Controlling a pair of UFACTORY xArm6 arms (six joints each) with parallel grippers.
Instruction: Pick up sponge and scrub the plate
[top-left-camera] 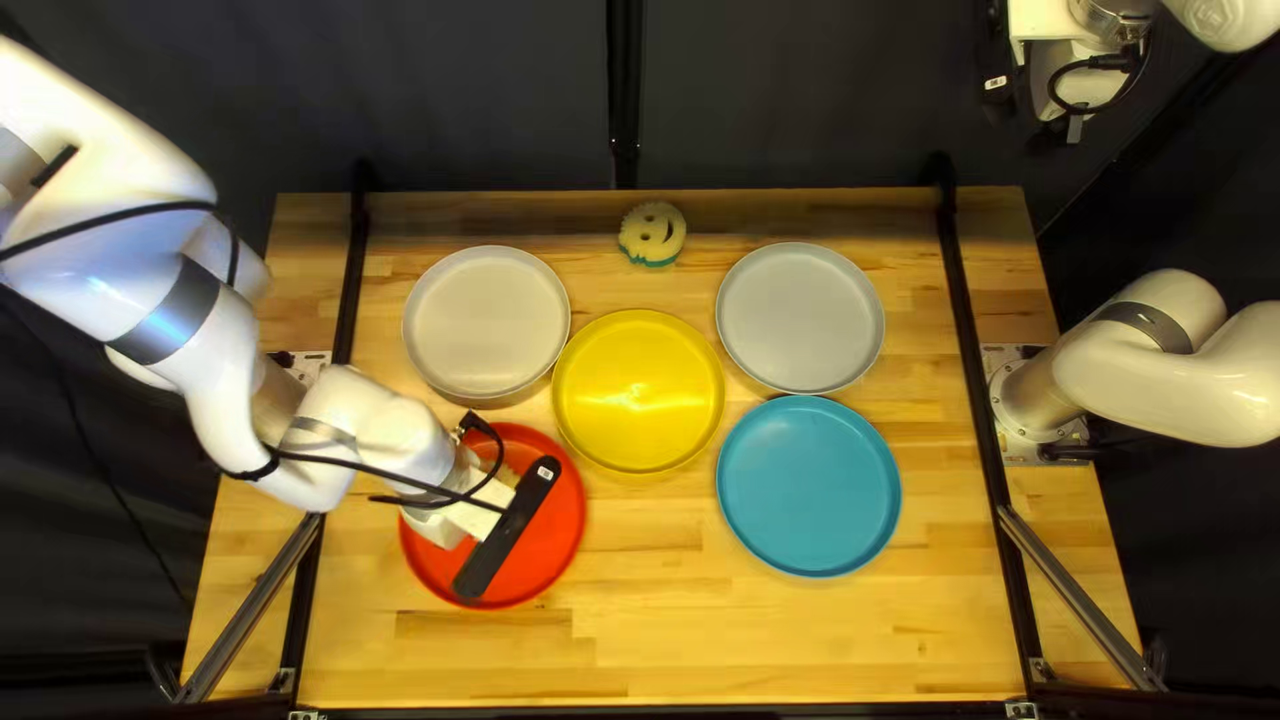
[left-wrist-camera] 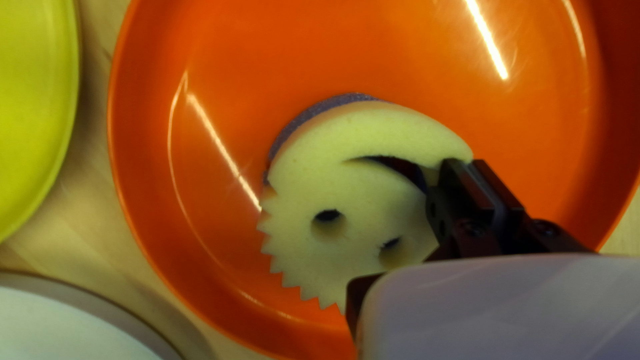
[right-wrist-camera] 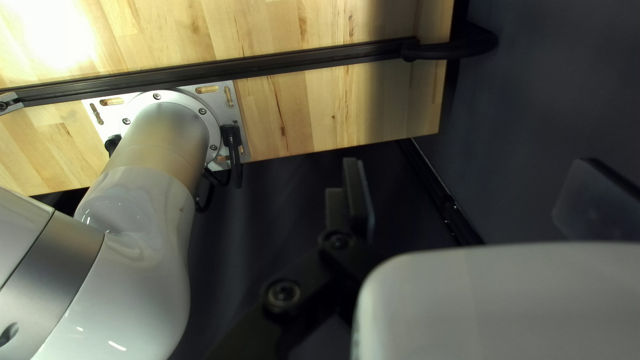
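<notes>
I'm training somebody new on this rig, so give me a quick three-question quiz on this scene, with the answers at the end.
1. True or false: a spare sponge lies on the table.
2. Which plate is beneath the sponge in the left gripper?
A) blue plate
B) red plate
C) yellow plate
3. Fill in, open or shut: the right gripper is ____.
Key: 1 true; 2 B; 3 open.

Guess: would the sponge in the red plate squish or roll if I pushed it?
The sponge would probably squish, because it looks like foam. It's likely light, with holes cut in it. It probably wouldn't roll smoothly: one edge is jagged.
</notes>
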